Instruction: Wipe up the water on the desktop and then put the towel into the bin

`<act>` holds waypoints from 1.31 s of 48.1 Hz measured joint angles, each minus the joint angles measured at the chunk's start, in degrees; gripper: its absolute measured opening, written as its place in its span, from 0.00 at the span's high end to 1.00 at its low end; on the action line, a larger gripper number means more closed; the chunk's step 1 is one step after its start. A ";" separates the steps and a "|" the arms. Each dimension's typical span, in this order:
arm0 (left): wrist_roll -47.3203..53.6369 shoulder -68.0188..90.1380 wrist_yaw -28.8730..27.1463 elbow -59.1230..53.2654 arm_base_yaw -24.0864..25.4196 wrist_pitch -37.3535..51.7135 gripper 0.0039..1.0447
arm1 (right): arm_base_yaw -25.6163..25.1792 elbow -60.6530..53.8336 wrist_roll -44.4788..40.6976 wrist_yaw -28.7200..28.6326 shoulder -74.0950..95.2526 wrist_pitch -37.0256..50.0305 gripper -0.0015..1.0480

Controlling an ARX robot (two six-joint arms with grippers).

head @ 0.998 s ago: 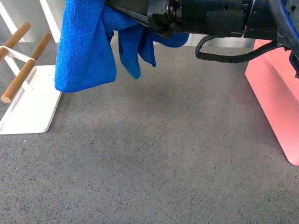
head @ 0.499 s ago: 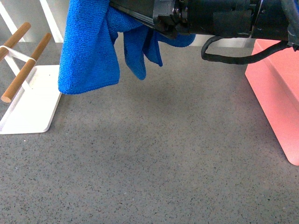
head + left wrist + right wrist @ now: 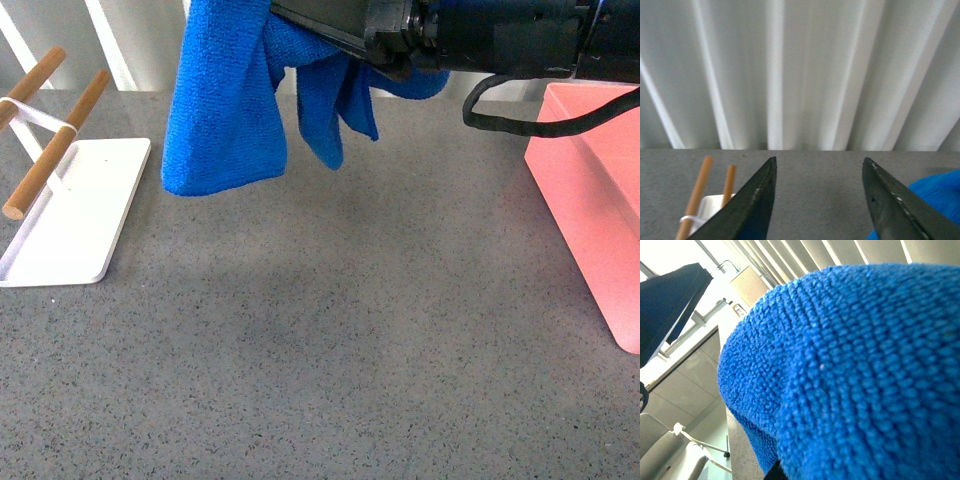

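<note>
The blue towel [image 3: 228, 100] hangs in folds from my right gripper [image 3: 330, 25], which is shut on it high over the far middle of the desktop [image 3: 330, 330]. The towel's lowest corner hangs clear above the surface. In the right wrist view the towel [image 3: 855, 370] fills most of the picture and hides the jaws. The pink bin [image 3: 590, 200] stands at the right edge, to the right of the towel. My left gripper [image 3: 818, 165] is open and empty over the desktop [image 3: 815, 195], with a bit of the towel [image 3: 940, 192] beside one finger.
A flat white tray [image 3: 70, 215] with two wooden rods [image 3: 55, 145] stands at the far left; the rods [image 3: 697, 192] also show in the left wrist view. A white pleated curtain [image 3: 800, 70] hangs behind the desk's far edge.
My right arm has carried the hanging towel to the right, toward the bin. The white tray, earlier partly covered by the towel, now shows fully.
</note>
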 joint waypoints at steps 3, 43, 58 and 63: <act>0.37 -2.58 1.05 -3.91 1.53 1.20 0.65 | -0.11 -0.11 -0.02 0.00 -0.11 0.00 0.96; 1.27 -30.56 15.08 -28.39 15.26 -3.48 0.97 | -1.31 -1.73 -4.74 1.90 -0.33 -4.66 0.96; 1.29 -38.69 15.41 -32.00 15.52 -6.82 0.97 | -1.40 -2.12 -7.04 3.10 -0.33 -6.80 0.96; 1.29 -41.81 15.41 -32.02 15.52 -9.99 0.97 | -1.40 -2.12 -7.39 3.39 -0.42 -7.15 0.96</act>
